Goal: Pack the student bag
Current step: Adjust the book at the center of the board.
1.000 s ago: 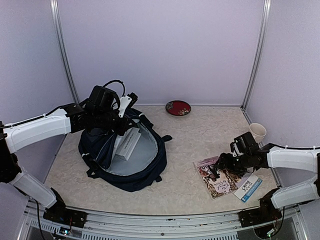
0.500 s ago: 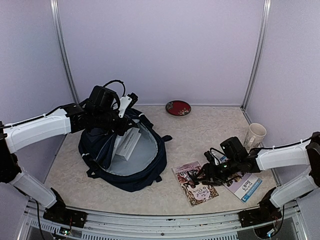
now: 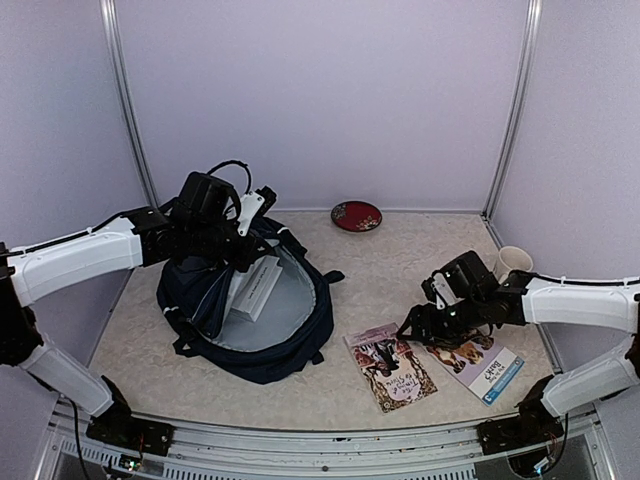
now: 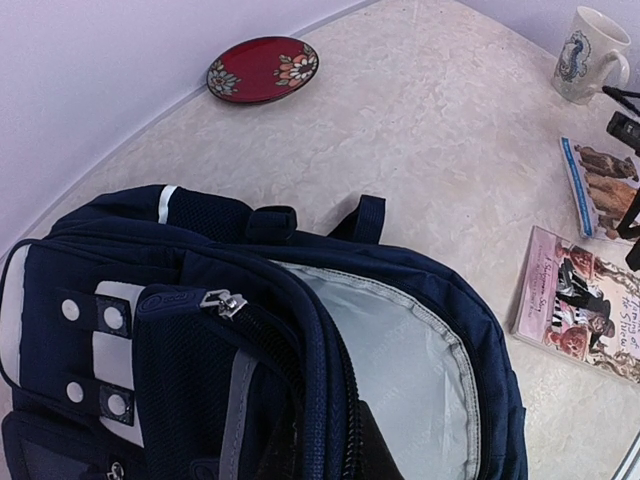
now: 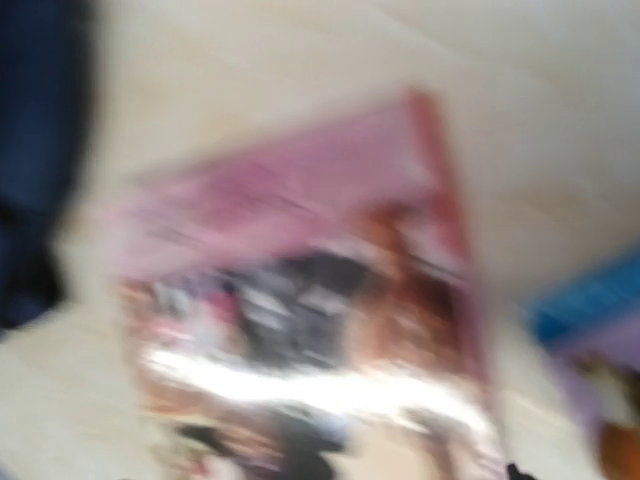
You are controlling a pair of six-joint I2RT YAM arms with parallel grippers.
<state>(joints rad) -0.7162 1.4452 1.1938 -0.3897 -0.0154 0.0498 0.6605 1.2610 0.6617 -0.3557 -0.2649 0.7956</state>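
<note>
With the left gripper [image 3: 237,250] shut on the student bag [image 3: 290,350], propped open at the left of the surface [image 3: 380,270], the right gripper [image 3: 412,332], open over the pink book [image 3: 390,368], should grip one edge squarely.

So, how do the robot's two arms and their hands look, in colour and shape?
Both arms have smooth white tube-like shells, left arm and right arm, with black joints between them. Each wrist ends in a black boxy block and a black hand: left hand, right hand. A thin black cable loops above the left wrist. I see no readable markings.
</note>
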